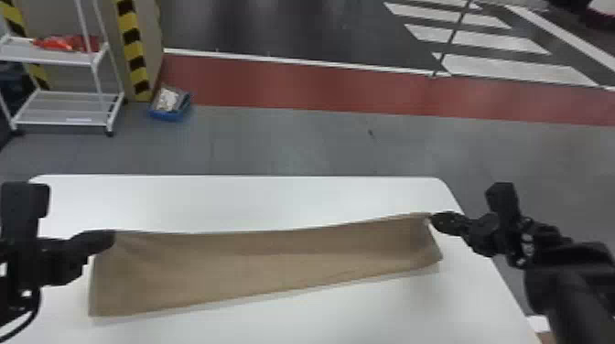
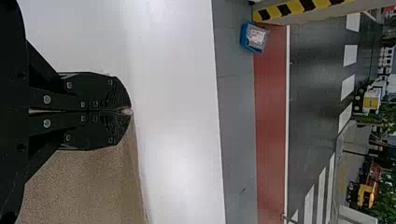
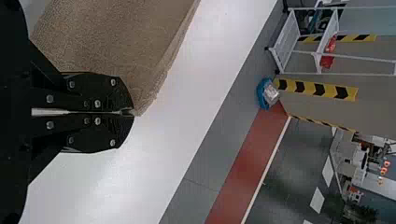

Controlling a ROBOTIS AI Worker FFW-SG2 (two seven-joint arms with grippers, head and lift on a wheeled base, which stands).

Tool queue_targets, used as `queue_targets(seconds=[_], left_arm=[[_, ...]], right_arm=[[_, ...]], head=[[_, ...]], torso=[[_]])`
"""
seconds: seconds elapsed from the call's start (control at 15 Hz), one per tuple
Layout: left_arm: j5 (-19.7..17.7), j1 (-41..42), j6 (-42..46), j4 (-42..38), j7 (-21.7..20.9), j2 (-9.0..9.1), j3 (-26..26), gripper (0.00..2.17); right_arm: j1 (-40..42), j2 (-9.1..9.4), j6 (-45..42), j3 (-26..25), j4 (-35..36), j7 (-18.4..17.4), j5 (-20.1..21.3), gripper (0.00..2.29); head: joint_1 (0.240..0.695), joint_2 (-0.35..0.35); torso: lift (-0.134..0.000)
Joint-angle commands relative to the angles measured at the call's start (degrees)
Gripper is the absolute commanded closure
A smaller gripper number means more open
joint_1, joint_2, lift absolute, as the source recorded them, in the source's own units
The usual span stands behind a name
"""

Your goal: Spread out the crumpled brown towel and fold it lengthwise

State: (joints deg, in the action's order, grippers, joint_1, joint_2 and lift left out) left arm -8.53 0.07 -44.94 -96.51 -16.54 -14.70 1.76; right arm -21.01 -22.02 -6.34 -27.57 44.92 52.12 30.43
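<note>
Beyond the white tabletop (image 1: pixel 256 196), gray floor (image 1: pixel 274 142) runs to a red band (image 1: pixel 320 87), with a rack (image 1: pixel 64 105) and a blue bin (image 1: pixel 169 107) at far left. Across the tabletop, your two arms draw the brown towel (image 1: pixel 265 260) into a long strip, one far corner apiece. Your left tool (image 2: pixel 130 111) is closed on one corner; your right tool (image 3: pixel 133 113) pinches the other, farther out over the tabletop. The strip looks wider at your left end than at your right, and its near edge slants. Whether that edge touches the tabletop or hangs just above it, you cannot tell.

Spreading appears largely done, and the lengthwise fold looks to be the step in hand; how many layers you hold is unclear. Next, your move likely calls for both corners to travel together, the held edge level and lightly taut, so it comes down in line with the near edge before you let go. Should one side lead, you risk a skewed fold or a corner slipping free.
</note>
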Motion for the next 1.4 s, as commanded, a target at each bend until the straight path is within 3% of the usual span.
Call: queue_targets(seconds=[0.0, 0.07, 0.13, 0.2, 0.27, 0.4, 0.6, 0.8, 1.0, 1.2, 1.33], left_arm=[[0.27, -1.21, 3.66, 2.73, 1.78, 0.02, -2.02, 1.36], [0.71, -2.35, 4.90, 4.76, 2.83, 0.02, -3.25, 1.21], [0.71, -2.88, 6.30, 5.90, 3.98, 0.20, -4.13, 0.89], [0.88, -2.97, 7.71, 6.25, 5.03, 0.29, -4.75, 0.42], [1.23, -2.88, 9.29, 6.25, 5.91, 0.46, -5.01, 0.10], [1.15, -1.30, 10.34, 4.14, 6.88, 0.64, -4.22, 0.05], [0.71, 3.89, 12.63, -1.75, 7.32, 0.73, -1.06, 0.06], [-1.14, 8.28, 12.98, -6.67, 7.32, 0.73, 1.23, 0.06], [-3.60, 13.64, 16.32, -10.27, 6.61, 0.73, 2.90, 0.08], [-4.30, 14.96, 18.96, -10.36, 6.26, 0.73, 2.72, 0.07], [-4.13, 15.22, 20.19, -9.83, 6.26, 0.46, 2.46, 0.07]], right_arm=[[-0.70, 0.22, -0.20, 1.29, -1.59, -4.05, 0.16, 1.03], [-1.75, 0.22, -0.20, 2.70, -3.61, -7.30, 0.16, 0.64], [-1.84, 0.66, -0.20, 2.96, -3.79, -9.41, 0.16, 0.03], [-1.84, 1.19, -0.20, 2.96, -3.79, -10.99, 0.16, 0.00], [-1.49, 1.28, -0.91, 2.87, -3.70, -11.87, -0.19, 0.00], [0.79, 1.45, -1.78, 1.20, -0.71, -11.78, -2.65, 0.04], [6.95, 1.45, -0.91, -1.34, 6.41, -8.79, -7.84, 0.05], [11.52, 2.24, -0.55, -6.88, 11.51, -5.19, -9.51, 0.05], [16.26, 1.89, -1.08, -9.17, 12.83, -5.01, -16.54, 0.05], [18.20, 1.98, -0.91, -9.78, 12.39, -4.75, -19.35, 0.07], [18.81, 2.24, -1.08, -9.69, 10.89, -4.57, -23.40, 0.08]], head=[[0.695, -0.214], [0.695, -0.216], [0.695, -0.218], [0.695, -0.219], [0.695, -0.220], [0.695, -0.218], [0.695, -0.221], [0.695, -0.233], [0.695, -0.256], [0.695, -0.297], [0.695, -0.308]], torso=[[0.000], [0.000], [0.000], [0.000], [0.000], [0.000], [0.000], [0.000], [0.000], [0.000], [0.000]])
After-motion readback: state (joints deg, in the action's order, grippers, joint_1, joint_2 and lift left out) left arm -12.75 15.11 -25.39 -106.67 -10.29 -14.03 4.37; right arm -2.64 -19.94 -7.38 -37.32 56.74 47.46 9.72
